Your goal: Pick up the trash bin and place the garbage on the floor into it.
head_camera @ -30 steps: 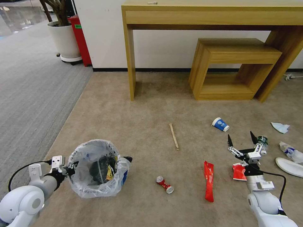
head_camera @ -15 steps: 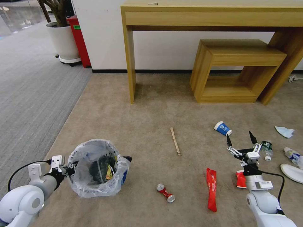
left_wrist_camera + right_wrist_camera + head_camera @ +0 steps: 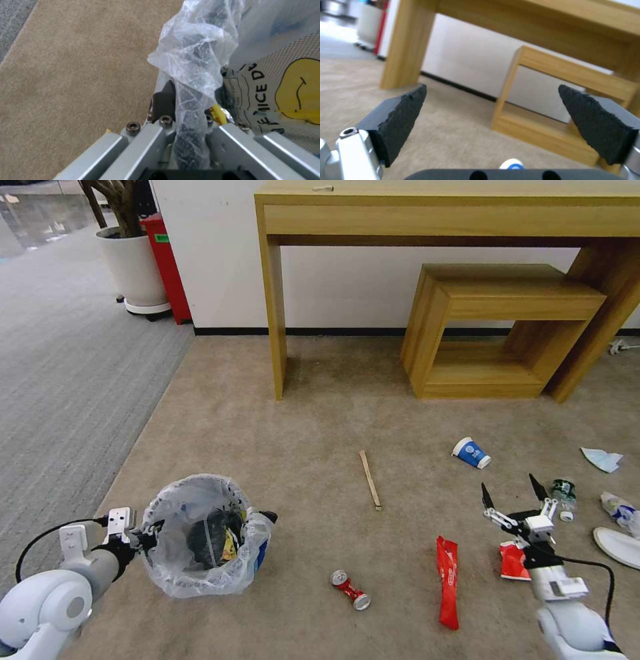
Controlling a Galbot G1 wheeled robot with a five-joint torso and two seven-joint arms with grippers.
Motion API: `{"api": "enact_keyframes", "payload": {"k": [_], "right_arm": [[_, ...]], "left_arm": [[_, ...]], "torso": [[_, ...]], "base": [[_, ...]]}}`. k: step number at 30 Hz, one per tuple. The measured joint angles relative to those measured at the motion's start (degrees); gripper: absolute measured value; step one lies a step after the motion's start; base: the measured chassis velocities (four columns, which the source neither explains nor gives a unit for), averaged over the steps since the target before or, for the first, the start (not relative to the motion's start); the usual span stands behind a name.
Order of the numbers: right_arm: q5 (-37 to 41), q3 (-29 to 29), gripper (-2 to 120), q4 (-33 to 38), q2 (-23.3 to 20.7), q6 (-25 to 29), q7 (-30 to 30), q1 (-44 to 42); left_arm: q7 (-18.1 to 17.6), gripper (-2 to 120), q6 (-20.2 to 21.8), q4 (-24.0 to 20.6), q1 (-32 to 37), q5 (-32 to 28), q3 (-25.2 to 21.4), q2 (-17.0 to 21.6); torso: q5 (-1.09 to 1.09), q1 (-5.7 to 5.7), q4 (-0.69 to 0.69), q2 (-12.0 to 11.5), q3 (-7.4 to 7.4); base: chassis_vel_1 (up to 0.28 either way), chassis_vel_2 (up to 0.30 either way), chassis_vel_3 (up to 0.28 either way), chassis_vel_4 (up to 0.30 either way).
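Crinkly-lined trash bin stays pinched at its rim by left gripper; right gripper, fingers spread, has drawn back over the red wrapper (garbage unpicked).

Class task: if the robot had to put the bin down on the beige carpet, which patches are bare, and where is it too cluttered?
Bare: the carpet between the trash bin, the desk leg and the wooden stick. Crowded: around the open right gripper, with red wrappers, paper cup, small bottle and slipper.
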Motion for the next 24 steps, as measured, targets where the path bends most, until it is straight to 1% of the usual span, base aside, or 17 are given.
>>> {"api": "enact_keyframes", "payload": {"k": [2, 10, 16, 24], "right_arm": [[1.79, -0.13, 100, 0.14, -1.60, 0.03, -2.86, -1.28], [3.61, -0.97, 100, 0.31, -3.32, 0.08, -5.56, -3.49], [5.93, -3.12, 100, -0.25, -5.63, 0.14, -10.47, -7.07], [6.25, -5.94, 100, -1.73, -6.20, 0.19, -12.92, -8.55]], "left_arm": [[0.04, 0, -0.02, 0.18, -0.25, 0.01, 0.33, -0.19], [0.13, 0, -0.09, 0.55, -0.56, 0.07, 0.62, -0.35], [0.17, 0, -0.12, 0.94, -1.32, 0.07, 1.38, -0.42], [0.22, 0, -0.19, 1.48, -1.69, 0.12, 1.72, -0.57]], "torso": [[0.00, 0.00, -0.01, 0.00, 0.00], [0.01, 0.00, 0.00, 0.00, 0.00], [0.01, 0.00, 0.00, 0.00, 0.00], [0.01, 0.00, 0.00, 0.00, 0.00]], "base": [[0.000, 0.000, 0.000, 0.000], [0.000, 0.000, 0.000, 0.000], [0.000, 0.000, 0.000, 0.000], [0.000, 0.000, 0.000, 0.000]]}}
